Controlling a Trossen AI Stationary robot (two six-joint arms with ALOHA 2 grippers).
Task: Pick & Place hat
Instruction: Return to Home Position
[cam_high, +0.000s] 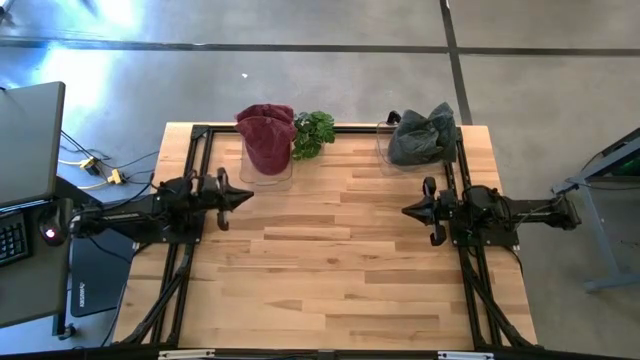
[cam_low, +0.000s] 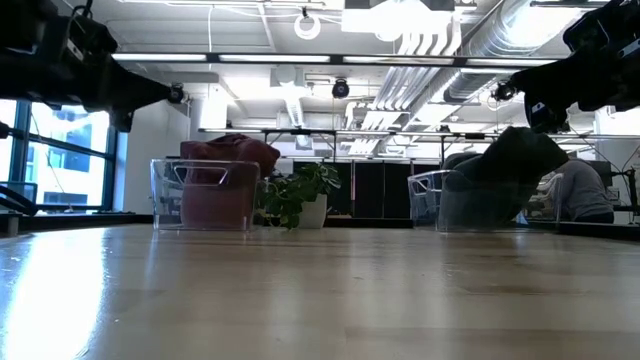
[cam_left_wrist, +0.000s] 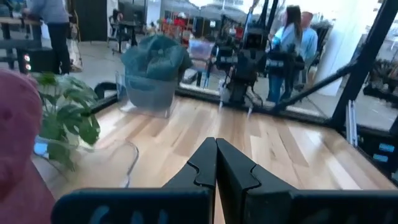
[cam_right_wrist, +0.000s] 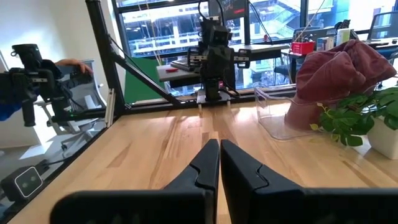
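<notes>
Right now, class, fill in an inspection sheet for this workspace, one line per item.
Surface: wooden table; no damage seen.
Job's things: red caps in left bin; dark green caps in right bin.
Clutter: plant between the bins.
Grippers: left gripper and right gripper both shut, empty, at the table's sides.
Cables: cables on the floor left of the table.
Surroundings: people beyond the table; desk at left.

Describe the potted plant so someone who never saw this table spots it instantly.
At the back edge of the wooden table, find the clear bin holding the red cap. The plant sits beside it, toward the other bin: the only green, leafy thing.
</notes>
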